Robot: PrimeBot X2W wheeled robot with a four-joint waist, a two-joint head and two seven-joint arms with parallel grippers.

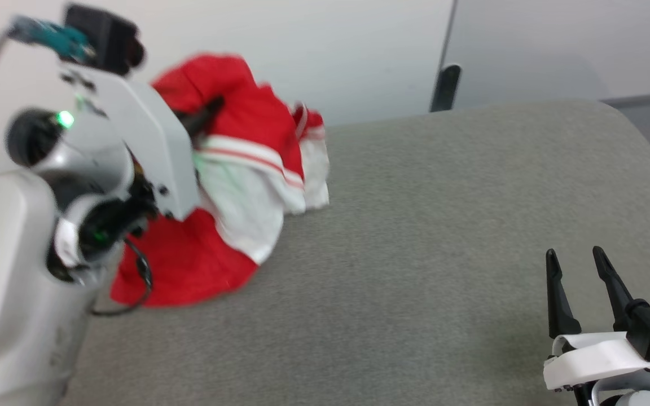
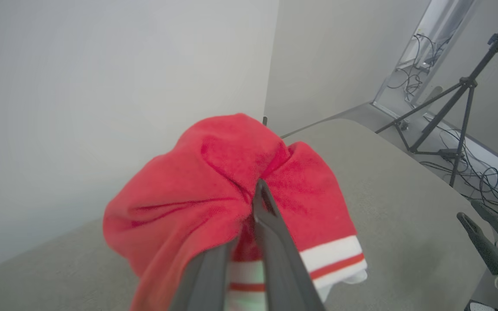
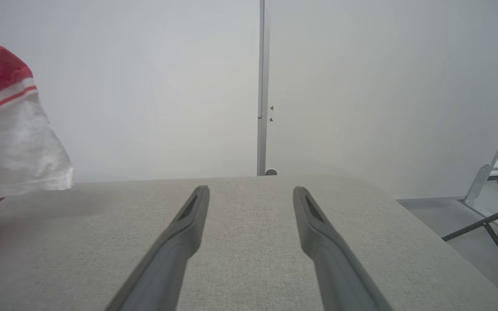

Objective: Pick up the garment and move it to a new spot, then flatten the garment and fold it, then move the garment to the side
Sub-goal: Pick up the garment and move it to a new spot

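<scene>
Your left fingers (image 2: 275, 242) pinch the shirt (image 1: 246, 124), which hangs bunched below them toward the worktop (image 1: 443, 225); your right fingers (image 1: 557, 299) gape empty, well apart.

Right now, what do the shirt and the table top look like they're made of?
The shirt: probably soft knit or fleecy cloth, matte; it bunches in deep folds and the red looks fuzzy. The table top: seems covered in grey woven fabric, matte, with a fine speckled weave; what lies beneath cannot be told.
</scene>
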